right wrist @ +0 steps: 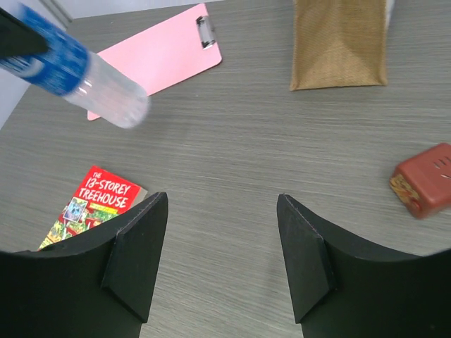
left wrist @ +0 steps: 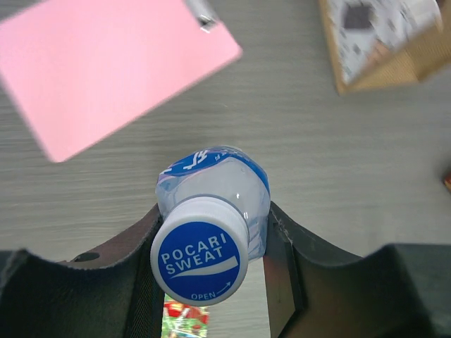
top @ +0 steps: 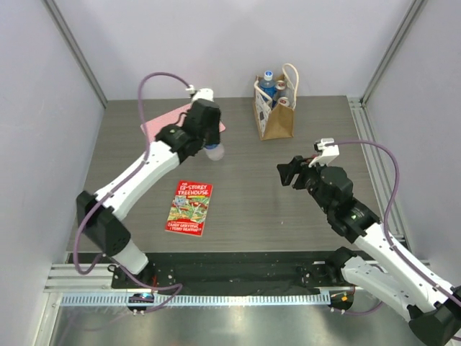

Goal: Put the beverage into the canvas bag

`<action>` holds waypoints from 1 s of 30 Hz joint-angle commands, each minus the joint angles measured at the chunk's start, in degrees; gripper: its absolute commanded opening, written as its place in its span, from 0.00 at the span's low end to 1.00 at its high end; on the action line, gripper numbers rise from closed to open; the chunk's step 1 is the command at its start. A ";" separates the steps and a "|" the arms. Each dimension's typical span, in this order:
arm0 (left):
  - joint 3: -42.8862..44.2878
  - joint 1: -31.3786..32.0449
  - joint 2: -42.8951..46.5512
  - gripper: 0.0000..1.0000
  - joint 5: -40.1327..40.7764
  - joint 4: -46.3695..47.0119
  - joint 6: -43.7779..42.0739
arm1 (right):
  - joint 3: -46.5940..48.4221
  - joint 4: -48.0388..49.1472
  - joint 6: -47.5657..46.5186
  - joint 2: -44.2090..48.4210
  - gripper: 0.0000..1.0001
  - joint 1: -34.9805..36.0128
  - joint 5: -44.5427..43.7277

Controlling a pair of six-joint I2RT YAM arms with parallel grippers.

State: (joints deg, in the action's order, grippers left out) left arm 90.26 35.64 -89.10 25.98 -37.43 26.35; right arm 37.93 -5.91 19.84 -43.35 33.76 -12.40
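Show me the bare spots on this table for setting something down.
Bare tabletop lies between the red paperback book and the right fingers, and between the pink clipboard and the tan canvas bag. Crowded: the bag's mouth, already holding bottles.

A lab test cell: pale panel walls point(top: 288, 43), aluminium frame posts point(top: 75, 52), a slotted rail point(top: 238, 298) edging the grey table point(top: 245, 209).

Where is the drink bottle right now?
In the top view, the drink bottle is clamped in the left gripper over the left half of the table, beside the pink clipboard, beyond the book and left of the canvas bag.
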 commanded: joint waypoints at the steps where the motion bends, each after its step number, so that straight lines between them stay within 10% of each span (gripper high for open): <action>1: 5.18 5.57 -5.63 0.12 -5.67 8.07 -3.32 | 3.20 -3.13 0.03 3.97 0.68 -0.01 -5.87; 11: 10.99 12.61 -18.39 0.28 -7.43 6.76 -4.73 | 5.40 -8.06 -0.32 7.06 0.69 0.08 -9.57; 19: 9.85 13.05 -17.34 0.99 -9.27 6.05 -4.29 | 8.03 -9.99 -0.94 3.46 0.69 0.08 -9.13; 30: 13.11 5.70 -9.88 1.00 -19.44 -1.76 -2.18 | 13.22 -10.43 -4.45 -2.16 0.72 0.08 -2.99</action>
State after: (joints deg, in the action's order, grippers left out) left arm 101.21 47.59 -106.21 14.22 -36.18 22.22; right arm 47.09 -17.82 17.87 -42.41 33.74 -18.98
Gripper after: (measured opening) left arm 0.996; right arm 0.714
